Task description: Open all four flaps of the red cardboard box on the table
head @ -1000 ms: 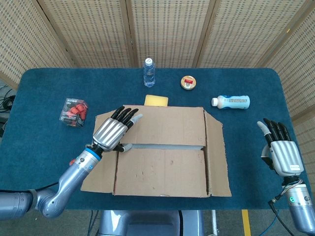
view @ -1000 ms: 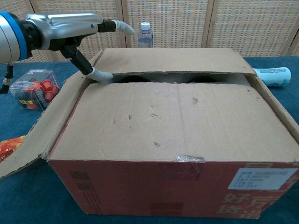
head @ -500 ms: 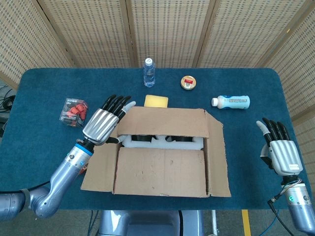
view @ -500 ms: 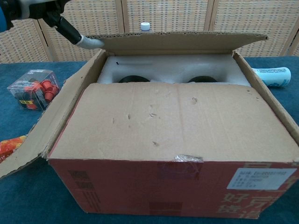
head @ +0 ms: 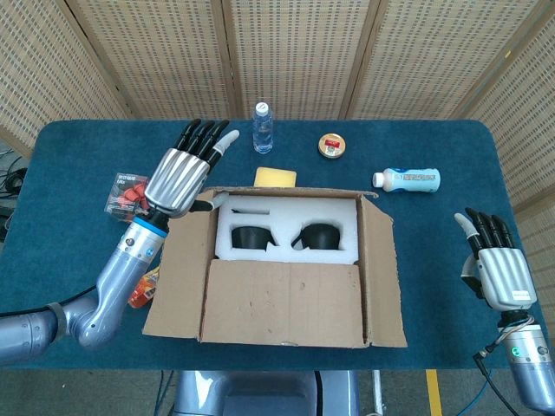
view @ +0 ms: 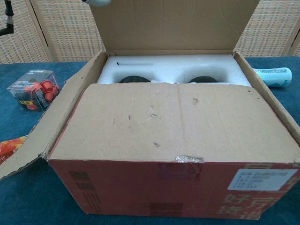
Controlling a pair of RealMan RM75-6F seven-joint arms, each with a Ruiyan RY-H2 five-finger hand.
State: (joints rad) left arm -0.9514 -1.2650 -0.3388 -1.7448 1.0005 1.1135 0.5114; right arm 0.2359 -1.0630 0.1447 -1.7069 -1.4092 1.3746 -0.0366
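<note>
The red cardboard box (view: 154,192) stands mid-table. Its far flap (view: 173,23) is upright, seen edge-on in the head view (head: 295,192). The near flap (head: 282,303) lies flat over the front half. The left flap (head: 178,277) and right flap (head: 381,269) are folded outward. White foam (head: 286,217) with two dark round items shows inside. My left hand (head: 182,169) is at the box's far left corner with fingers stretched out, thumb against the far flap's end. In the chest view only a fingertip (view: 96,2) shows. My right hand (head: 499,269) hovers with fingers apart, to the right of the box.
Behind the box are a water bottle (head: 263,128), a yellow sponge (head: 275,177), a round tin (head: 332,146) and a lying white bottle (head: 408,179). A clear case of red pieces (head: 130,192) and an orange packet (head: 143,290) lie to the left.
My left hand rose and moved back, swinging the far flap from flat to upright and uncovering the foam. The right hand stayed put.
</note>
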